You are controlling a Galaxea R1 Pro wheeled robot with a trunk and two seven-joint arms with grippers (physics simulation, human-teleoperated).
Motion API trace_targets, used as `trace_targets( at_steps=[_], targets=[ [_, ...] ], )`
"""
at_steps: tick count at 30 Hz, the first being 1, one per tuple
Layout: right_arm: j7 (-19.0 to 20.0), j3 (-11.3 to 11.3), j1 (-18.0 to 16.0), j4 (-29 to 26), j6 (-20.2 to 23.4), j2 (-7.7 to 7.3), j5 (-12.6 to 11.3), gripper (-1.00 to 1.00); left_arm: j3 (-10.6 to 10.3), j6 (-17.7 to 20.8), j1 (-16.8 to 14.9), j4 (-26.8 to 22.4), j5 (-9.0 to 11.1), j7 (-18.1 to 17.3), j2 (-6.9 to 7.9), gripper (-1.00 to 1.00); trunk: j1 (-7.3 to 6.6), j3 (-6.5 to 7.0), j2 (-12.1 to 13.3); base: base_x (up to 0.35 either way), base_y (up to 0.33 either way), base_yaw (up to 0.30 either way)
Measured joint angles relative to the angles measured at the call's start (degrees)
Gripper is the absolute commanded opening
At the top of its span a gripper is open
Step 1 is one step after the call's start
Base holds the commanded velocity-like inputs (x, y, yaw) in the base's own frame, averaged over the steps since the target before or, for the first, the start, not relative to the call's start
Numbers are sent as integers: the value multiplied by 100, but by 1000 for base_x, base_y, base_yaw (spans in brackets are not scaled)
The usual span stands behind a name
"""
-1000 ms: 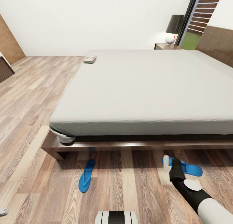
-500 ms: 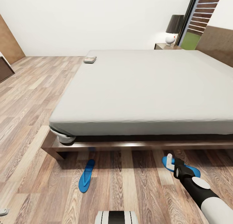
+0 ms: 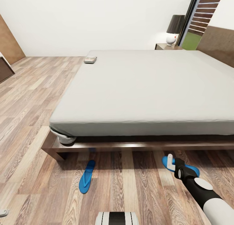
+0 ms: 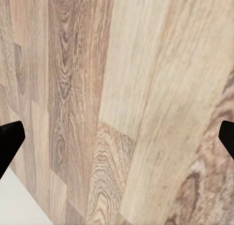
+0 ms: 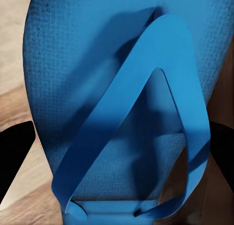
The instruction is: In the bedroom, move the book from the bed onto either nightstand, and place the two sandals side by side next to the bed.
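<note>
Now the right gripper (image 3: 173, 163) is hanging low over the wooden floor (image 3: 29, 98), directly above one blue sandal (image 3: 180, 165) that is lying just beside the dark frame of the bed (image 3: 143, 88). In the right wrist view this sandal (image 5: 122, 103) is showing its sole and its Y-shaped strap very close, and the two dark fingers (image 5: 14, 156) are standing wide, one at each side of it. Whether they are touching the sandal, I cannot tell.

The other sandal (image 3: 86, 176) is lying on the floor near the corner of the bed frame, well apart from the first one, and its long axis is pointing toward the bed.

The book (image 3: 90, 59) is resting flat on the grey mattress, at the far left corner of it, away from the robot. Beyond the far side of the bed, a nightstand (image 3: 167, 46) is standing beside the dark window frame, and a lamp (image 3: 174, 30) with a dark shade and a round white base is sitting on it.

In the left wrist view, the left gripper (image 4: 117, 139) is looking down at the floor planks, and its dark fingers (image 4: 9, 137) are spread wide and holding nothing.
</note>
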Motion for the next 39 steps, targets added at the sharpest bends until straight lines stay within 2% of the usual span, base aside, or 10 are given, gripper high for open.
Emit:
trace_targets(
  at_steps=[9,16,20,23,27,31,39],
  targets=[
    [16,-26,4,2,-328,-52,-37,-100,0,0,0,1,2,0,1,100,0,0,0,0,0,0],
    [50,-28,19,77,-770,-62,-19,-100,0,0,0,-4,0,-3,1,100,0,0,0,0,0,0],
    [33,-20,172,133,-987,-79,29,-100,1,0,0,-7,0,-6,1,100,0,0,0,0,0,0],
    [30,-20,258,145,-1184,-154,19,-100,0,0,0,-7,0,-8,-4,100,0,0,0,0,0,0],
    [57,-2,332,164,-1641,-355,-42,-100,1,0,0,-7,1,-9,-1,100,0,0,0,0,0,0],
    [83,-4,429,213,-1862,-453,-51,-100,0,-1,0,-7,0,-9,-2,100,0,0,0,0,0,0],
    [129,43,472,232,-1942,-531,9,-100,0,-1,0,-7,0,-10,-3,100,0,0,0,0,0,0]
  ],
)
